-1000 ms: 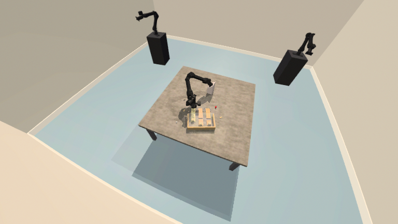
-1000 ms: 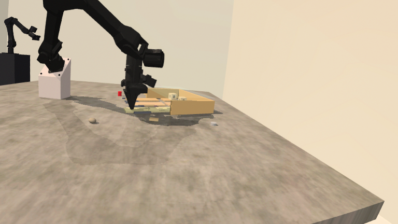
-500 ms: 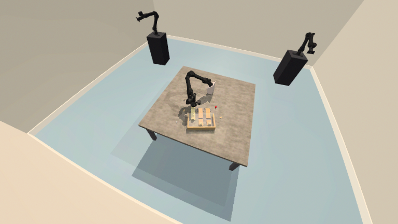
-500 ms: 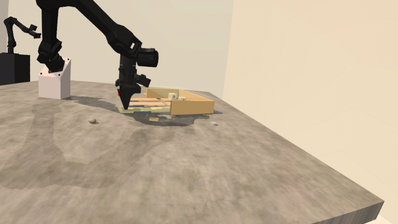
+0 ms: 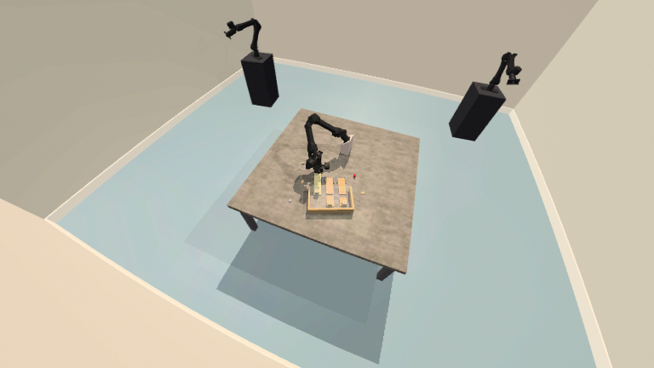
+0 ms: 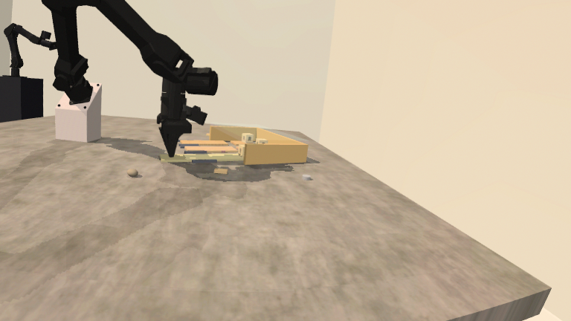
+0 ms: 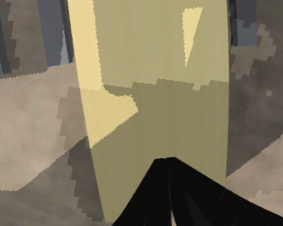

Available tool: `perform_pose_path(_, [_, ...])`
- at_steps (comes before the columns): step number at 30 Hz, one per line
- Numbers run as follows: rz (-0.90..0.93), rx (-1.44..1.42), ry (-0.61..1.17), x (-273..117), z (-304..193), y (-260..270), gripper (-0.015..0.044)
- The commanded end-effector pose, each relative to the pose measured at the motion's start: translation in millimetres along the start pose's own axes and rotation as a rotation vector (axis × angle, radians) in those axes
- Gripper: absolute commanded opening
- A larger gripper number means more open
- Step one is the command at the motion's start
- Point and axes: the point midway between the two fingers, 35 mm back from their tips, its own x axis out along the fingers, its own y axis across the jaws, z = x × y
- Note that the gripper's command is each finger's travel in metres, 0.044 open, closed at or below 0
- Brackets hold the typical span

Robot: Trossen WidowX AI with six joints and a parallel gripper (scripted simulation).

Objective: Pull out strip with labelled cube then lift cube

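My gripper point(image 5: 318, 172) point(image 6: 171, 156) point(image 7: 164, 168) is shut and empty, its tips down at the near end of the yellow strip point(image 5: 318, 182) point(image 6: 223, 157) point(image 7: 160, 118). This strip reaches out of the open side of the wooden tray point(image 5: 329, 209) point(image 6: 275, 154). A pale cube point(image 5: 317, 192) point(image 6: 241, 150) sits on its far end. Two orange strips point(image 5: 329, 184) point(image 5: 341, 184) lie beside it; each shows a gap before a short rear piece. Cubes point(image 6: 247, 137) point(image 6: 261, 141) stand on those rear pieces. The cubes' labels are too small to read.
Dark guide rails point(image 6: 204, 160) point(image 7: 55, 33) point(image 7: 245, 33) flank the strips. A red object point(image 5: 354, 175), a wooden bit point(image 5: 362, 193), a small block point(image 6: 220, 171), a tan ball point(image 6: 132, 172) and a pale disc point(image 5: 289, 201) point(image 6: 306, 177) lie around the tray. Two other arms stand on distant pedestals.
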Motion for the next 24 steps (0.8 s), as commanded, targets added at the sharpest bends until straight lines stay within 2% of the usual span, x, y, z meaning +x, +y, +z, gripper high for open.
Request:
perform_pose_path(1, [0.008,-0.005,0.013,4,-11,2,0.0000])
perform_pose_path(24, [0.008,-0.007,0.014,4,-47,1,0.0000])
